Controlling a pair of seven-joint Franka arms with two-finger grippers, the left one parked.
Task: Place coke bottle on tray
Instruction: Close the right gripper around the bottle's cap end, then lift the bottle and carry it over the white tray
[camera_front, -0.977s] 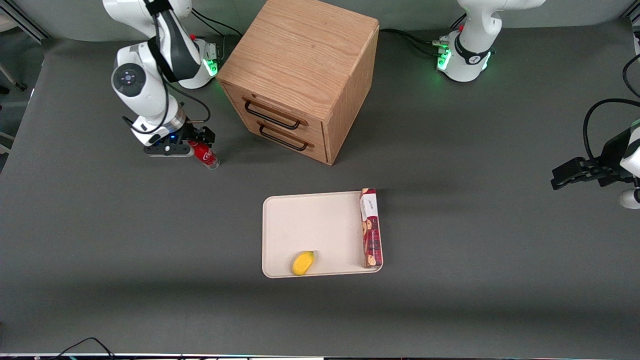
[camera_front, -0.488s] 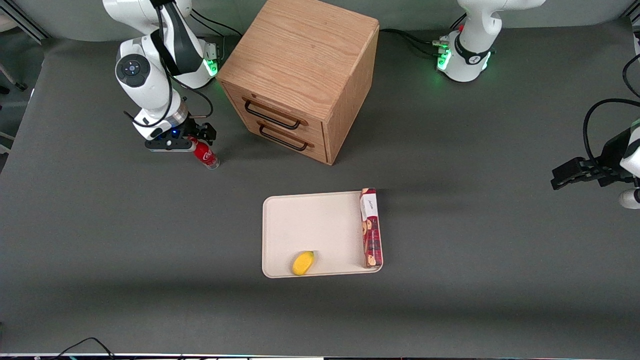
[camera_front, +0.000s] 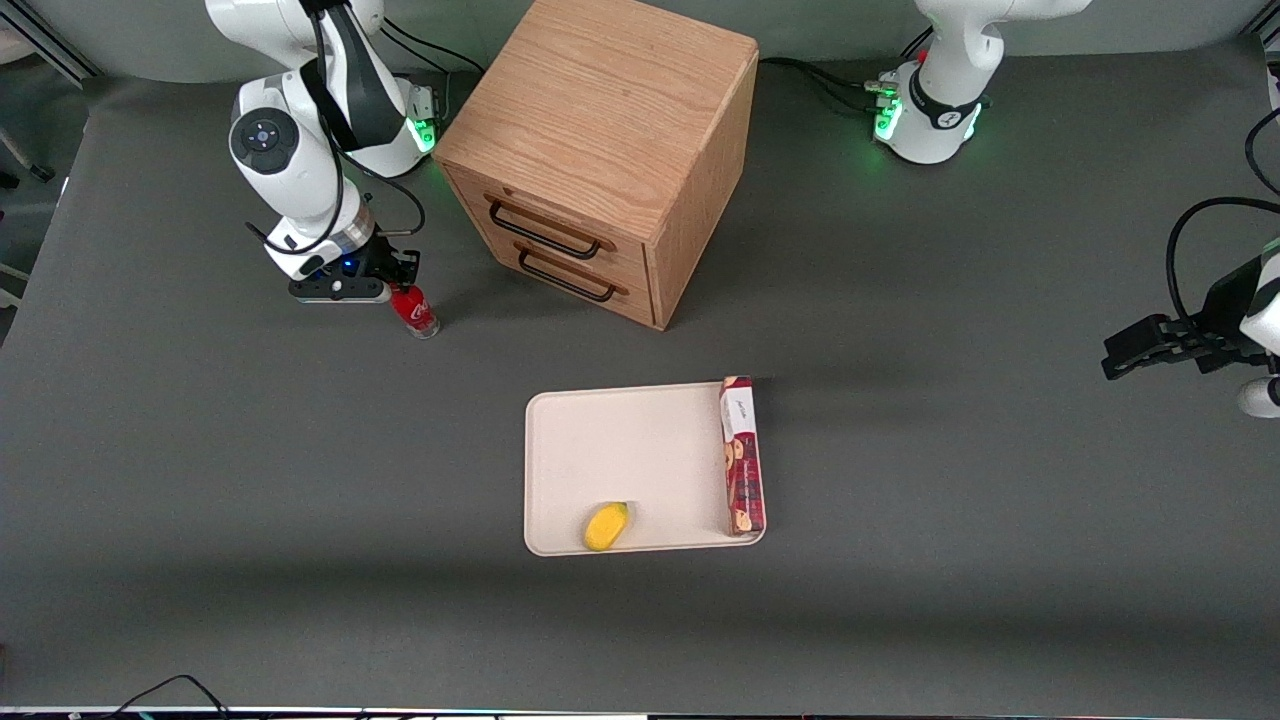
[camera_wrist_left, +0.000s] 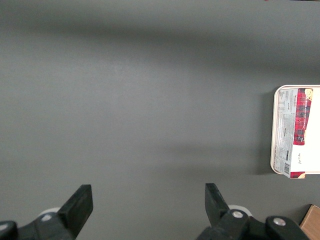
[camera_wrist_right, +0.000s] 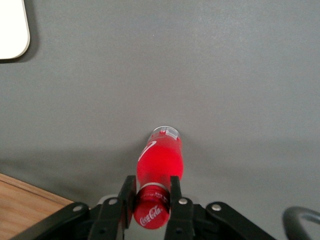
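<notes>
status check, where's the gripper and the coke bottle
Gripper shut on coke bottle neck, beside cabinet. Bottle not yet on tray. Lemon, biscuit box occupy tray edges.

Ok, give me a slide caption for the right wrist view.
Gripper shut on the coke bottle at its neck, above the grey table; tray corner visible.

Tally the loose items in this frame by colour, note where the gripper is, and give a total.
Red: 2, bottle on the table, biscuit box on the tray
Yellow: 1, fruit on the tray
Cream: 1, the tray
Wood: 1, cabinet
Total: 5
Gripper shut on the bottle's neck.
</notes>
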